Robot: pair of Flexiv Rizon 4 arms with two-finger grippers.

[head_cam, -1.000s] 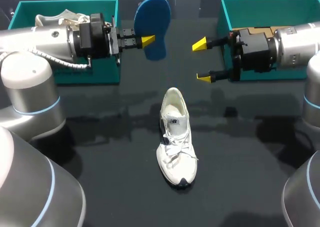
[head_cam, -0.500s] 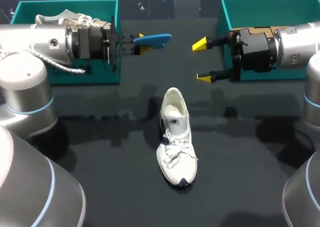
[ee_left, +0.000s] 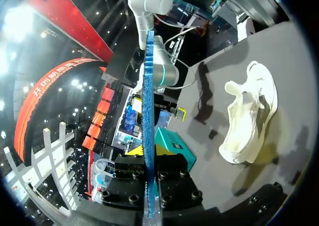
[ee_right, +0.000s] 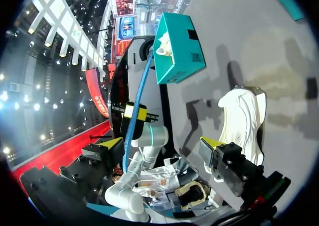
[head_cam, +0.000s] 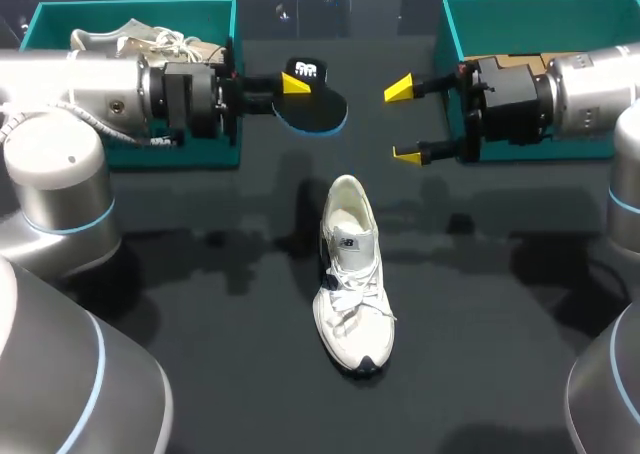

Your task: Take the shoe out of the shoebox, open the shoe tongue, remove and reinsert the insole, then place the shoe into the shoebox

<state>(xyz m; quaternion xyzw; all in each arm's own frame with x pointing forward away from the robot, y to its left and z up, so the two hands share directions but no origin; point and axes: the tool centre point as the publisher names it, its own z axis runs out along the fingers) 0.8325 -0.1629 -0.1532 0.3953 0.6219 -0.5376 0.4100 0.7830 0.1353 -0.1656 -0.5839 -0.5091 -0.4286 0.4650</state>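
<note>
A white shoe (head_cam: pixel 352 274) lies on the black table, toe toward the front edge; it also shows in the left wrist view (ee_left: pixel 249 116) and the right wrist view (ee_right: pixel 244 116). My left gripper (head_cam: pixel 296 82) hangs above the table behind the shoe, shut on the insole (head_cam: pixel 318 106), whose black top faces up with a blue rim. In the left wrist view the insole (ee_left: pixel 148 106) stands edge-on between the fingers. My right gripper (head_cam: pixel 403 122) is open, level with the insole and a little to its right, nothing in it. From the right wrist its gripper (ee_right: pixel 160 144) faces the insole (ee_right: pixel 137 101).
A teal shoebox (head_cam: pixel 215 19) at the back left holds a second pale shoe (head_cam: pixel 130 39). Another teal shoebox (head_cam: pixel 455 34) stands at the back right, behind my right arm. Dark tabletop surrounds the shoe on all sides.
My left wrist has rolled the insole over: blue underside faced the camera, then it was edge-on, now its black top faces up. The right arm and the shoe stayed still.
</note>
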